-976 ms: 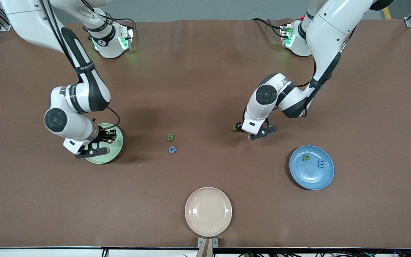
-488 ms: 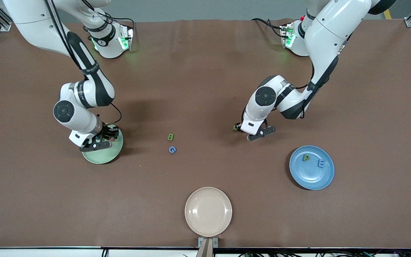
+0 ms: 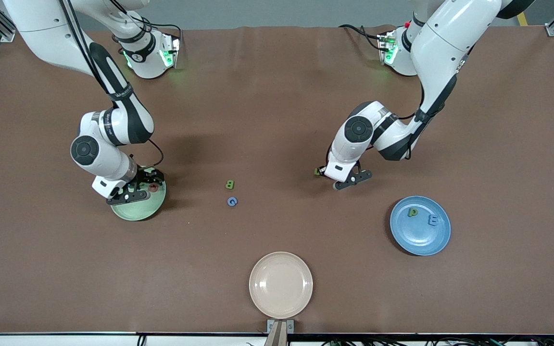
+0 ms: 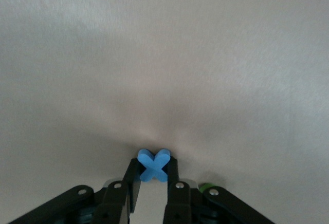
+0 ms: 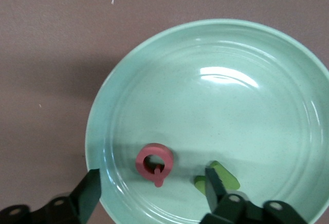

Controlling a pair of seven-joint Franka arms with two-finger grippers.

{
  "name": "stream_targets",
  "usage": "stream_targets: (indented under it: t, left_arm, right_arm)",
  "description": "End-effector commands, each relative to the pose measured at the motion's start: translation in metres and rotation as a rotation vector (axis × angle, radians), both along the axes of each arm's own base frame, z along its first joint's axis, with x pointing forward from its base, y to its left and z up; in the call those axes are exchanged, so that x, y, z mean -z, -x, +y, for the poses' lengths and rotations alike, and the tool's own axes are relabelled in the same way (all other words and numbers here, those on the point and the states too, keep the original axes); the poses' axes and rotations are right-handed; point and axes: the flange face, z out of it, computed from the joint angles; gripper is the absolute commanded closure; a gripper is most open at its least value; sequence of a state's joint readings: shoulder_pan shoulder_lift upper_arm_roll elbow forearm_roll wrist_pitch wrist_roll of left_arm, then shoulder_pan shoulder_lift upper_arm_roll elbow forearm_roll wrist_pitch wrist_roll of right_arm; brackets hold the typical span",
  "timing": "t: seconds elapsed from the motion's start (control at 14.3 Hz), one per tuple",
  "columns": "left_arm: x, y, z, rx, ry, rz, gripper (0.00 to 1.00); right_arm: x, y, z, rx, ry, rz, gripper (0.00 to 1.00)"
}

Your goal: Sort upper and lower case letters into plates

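With our left tool (image 4: 152, 183) clamped on the blue x (image 4: 153, 164) down on the surface mid-width, we should lift straight before carrying it to the blue plate (image 3: 438, 242), while our right tool (image 5: 151, 190), fingers apart, clears the Q (image 5: 153, 162) on the green plate (image 5: 267, 95)

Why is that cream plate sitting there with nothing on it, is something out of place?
Nothing looks spilled or broken. The cream plate holds no letters, while the blue plate and the green plate do. Green B and blue G lie loose mid-table, unsorted.
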State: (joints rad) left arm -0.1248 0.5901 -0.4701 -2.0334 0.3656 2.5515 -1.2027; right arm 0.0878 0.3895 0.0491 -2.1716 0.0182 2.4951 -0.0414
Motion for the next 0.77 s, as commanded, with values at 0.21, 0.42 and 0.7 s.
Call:
stream_targets:
  t: [0.21,0.42,0.7]
  left_arm:
    - [-0.053,-0.083,0.071,-0.021,-0.047,-0.139,1.00]
    - [-0.050,-0.124,0.144,-0.015,-0.096,-0.184,1.00]
    - [-0.040,-0.141,0.204,0.037,-0.111,-0.168,0.95]
  right_arm:
    - [-0.040,-0.014,0.090,0.176,0.008,-0.008,0.00]
    - [-0.034,-0.015,0.148,0.284,0.007,-0.017,0.00]
    - [-0.019,-0.008,0.204,0.304,0.002,-0.024,0.00]
